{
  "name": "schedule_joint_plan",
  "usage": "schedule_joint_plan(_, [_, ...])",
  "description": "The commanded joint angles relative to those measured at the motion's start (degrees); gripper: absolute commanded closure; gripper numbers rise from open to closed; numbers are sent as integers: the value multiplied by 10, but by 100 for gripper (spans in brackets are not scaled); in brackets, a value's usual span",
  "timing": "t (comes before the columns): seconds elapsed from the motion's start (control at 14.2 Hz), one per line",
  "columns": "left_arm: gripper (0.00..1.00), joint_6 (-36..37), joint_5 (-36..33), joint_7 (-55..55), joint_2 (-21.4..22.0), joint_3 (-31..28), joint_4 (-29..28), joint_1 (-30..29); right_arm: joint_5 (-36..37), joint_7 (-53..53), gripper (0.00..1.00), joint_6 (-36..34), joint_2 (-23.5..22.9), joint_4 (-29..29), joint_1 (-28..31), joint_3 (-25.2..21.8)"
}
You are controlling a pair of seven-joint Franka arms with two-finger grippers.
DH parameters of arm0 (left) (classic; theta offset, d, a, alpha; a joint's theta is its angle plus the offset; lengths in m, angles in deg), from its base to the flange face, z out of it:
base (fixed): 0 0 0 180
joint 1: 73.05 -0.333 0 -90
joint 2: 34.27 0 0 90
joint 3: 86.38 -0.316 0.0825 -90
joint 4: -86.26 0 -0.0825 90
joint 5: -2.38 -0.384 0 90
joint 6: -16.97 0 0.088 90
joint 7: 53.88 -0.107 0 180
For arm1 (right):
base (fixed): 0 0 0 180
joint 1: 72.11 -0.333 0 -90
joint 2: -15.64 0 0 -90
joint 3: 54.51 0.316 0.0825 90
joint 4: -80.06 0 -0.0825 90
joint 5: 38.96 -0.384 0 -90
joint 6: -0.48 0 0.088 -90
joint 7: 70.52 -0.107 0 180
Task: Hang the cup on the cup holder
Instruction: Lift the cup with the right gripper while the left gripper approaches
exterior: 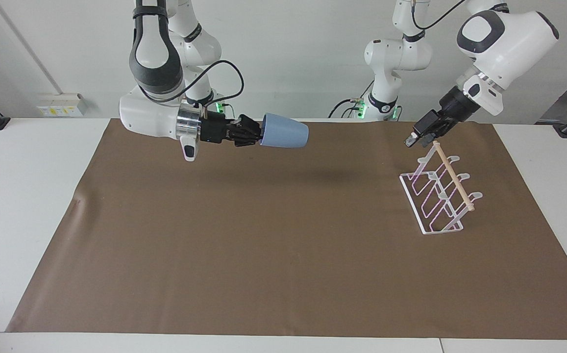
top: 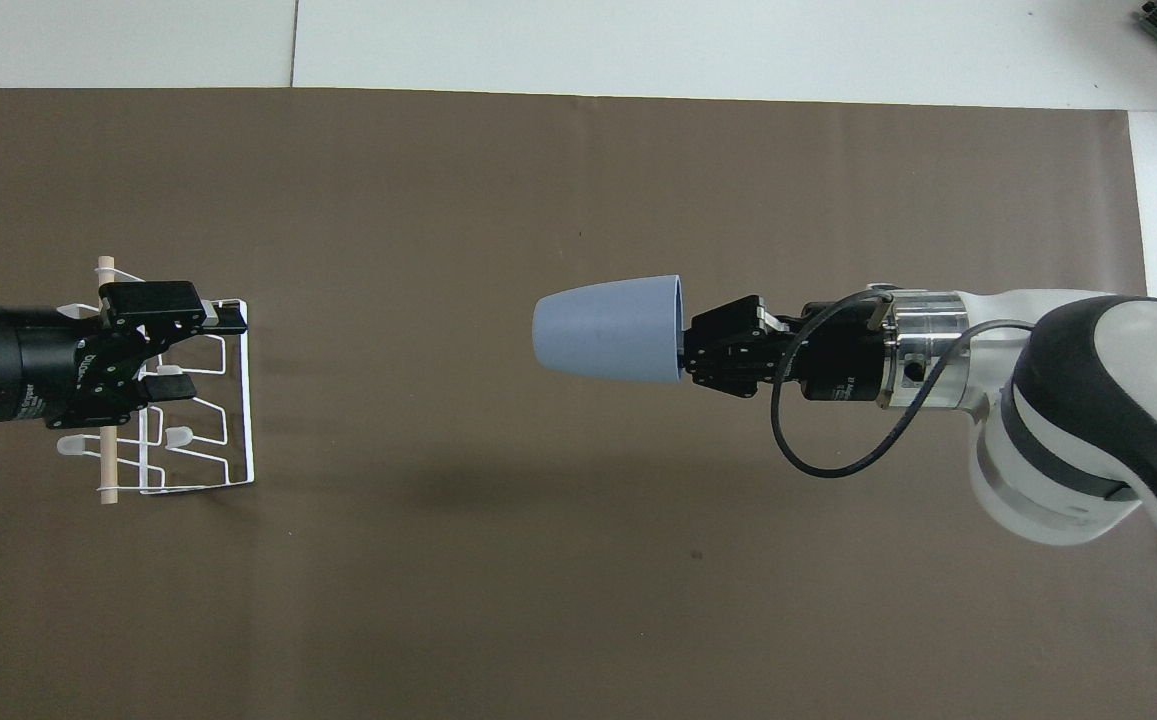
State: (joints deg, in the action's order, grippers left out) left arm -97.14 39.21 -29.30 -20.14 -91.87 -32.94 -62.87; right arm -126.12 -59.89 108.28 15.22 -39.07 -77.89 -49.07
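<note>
The light-blue cup (exterior: 284, 131) is up in the air, lying on its side with its base pointing toward the left arm's end of the table. My right gripper (exterior: 259, 133) is shut on the cup's rim, over the brown mat; both also show in the overhead view, the cup (top: 606, 328) and the gripper (top: 684, 346). The white wire cup holder (exterior: 439, 197) with its wooden dowel (exterior: 453, 175) stands on the mat at the left arm's end. My left gripper (exterior: 412, 141) is open and empty, high above the holder. In the overhead view it (top: 210, 352) covers part of the holder (top: 247, 425).
A brown mat (exterior: 263, 245) covers most of the white table (exterior: 23, 196). The holder's flat white prongs (exterior: 463, 176) stick out toward the left arm's end of the table.
</note>
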Motion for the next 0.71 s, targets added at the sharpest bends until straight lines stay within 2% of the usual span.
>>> schedule_joint_plan(0.0, [0,-58,65,107,38,24,-59,19,-54,13,100,63,11,-23,-48,0])
schedule_joint_plan(0.28, [0,-185,115,245,41,80,-89,72,-63,11,100,77,13,-29,-56,1])
schedule_joint_plan(0.42, [0,-255,135,285,41,83,-107,126,-72,12,100,84,14,-30,-69,0])
schedule_joint_plan(0.64, [0,-364,219,296,34,82,-125,190,-73,13,100,86,14,-31,-69,0])
